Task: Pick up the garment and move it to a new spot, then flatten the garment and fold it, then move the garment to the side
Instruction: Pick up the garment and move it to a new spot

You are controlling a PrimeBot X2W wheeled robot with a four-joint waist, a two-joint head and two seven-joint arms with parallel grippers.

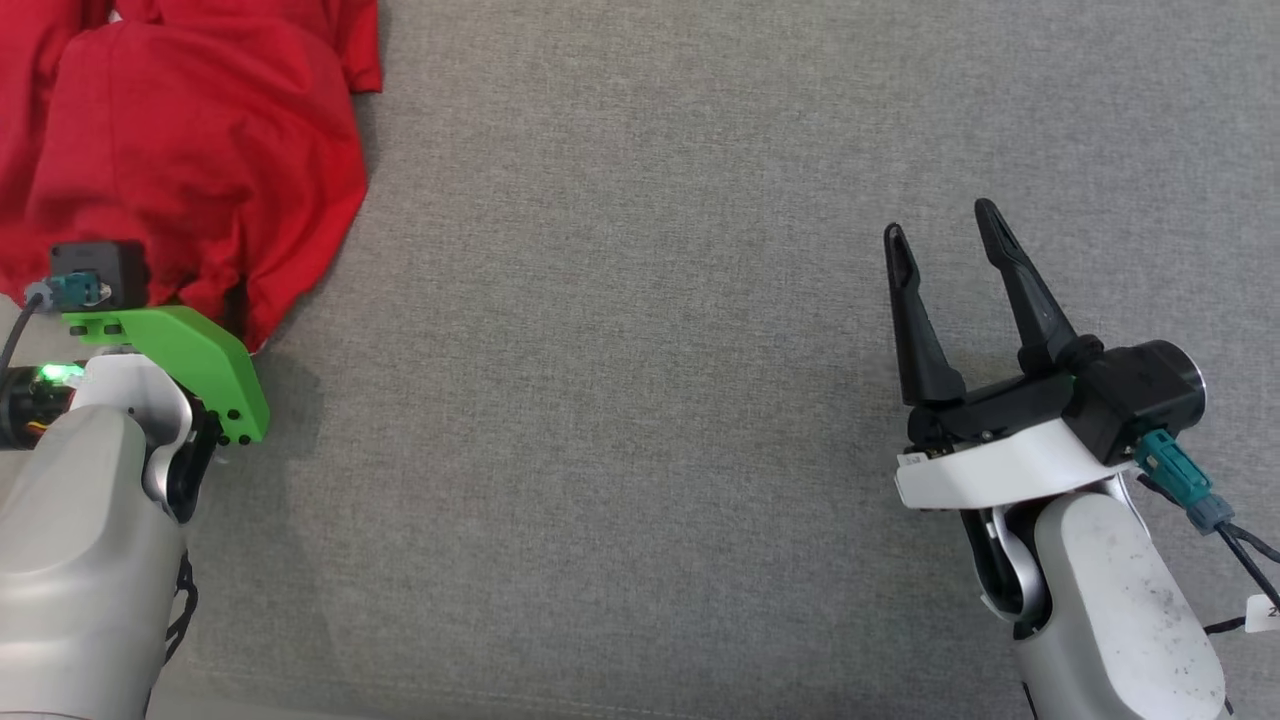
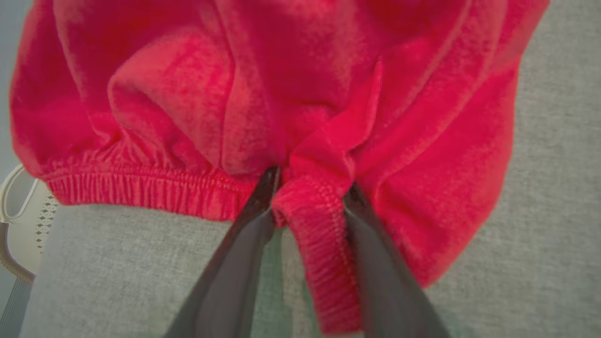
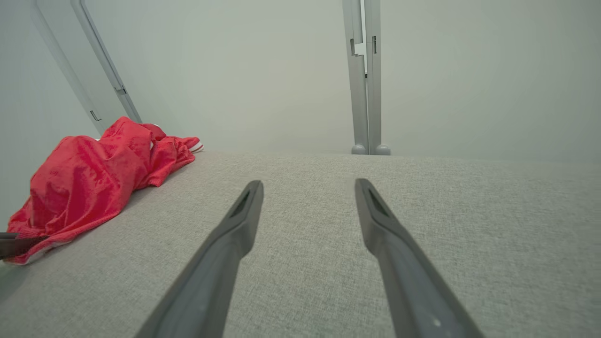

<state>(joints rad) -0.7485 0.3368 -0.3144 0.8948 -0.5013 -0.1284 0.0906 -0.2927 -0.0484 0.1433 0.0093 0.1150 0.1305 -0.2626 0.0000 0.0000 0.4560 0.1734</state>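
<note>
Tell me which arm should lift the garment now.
Left. The left gripper pinches a hem fold of the garment between its fingers. The right gripper stands open over the grey surface, well apart from the garment.

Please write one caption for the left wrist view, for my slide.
The left gripper straddles a bunched hem fold of the red garment on a grey surface.

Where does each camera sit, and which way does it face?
Head view: on the head, facing down at the grey surface; left forearm, open right gripper.
Left wrist view: on that wrist, along the left gripper pinching the red garment's hem.
Right wrist view: on that wrist, across the surface toward a wall; its own fingers.
All share the garment.
</note>
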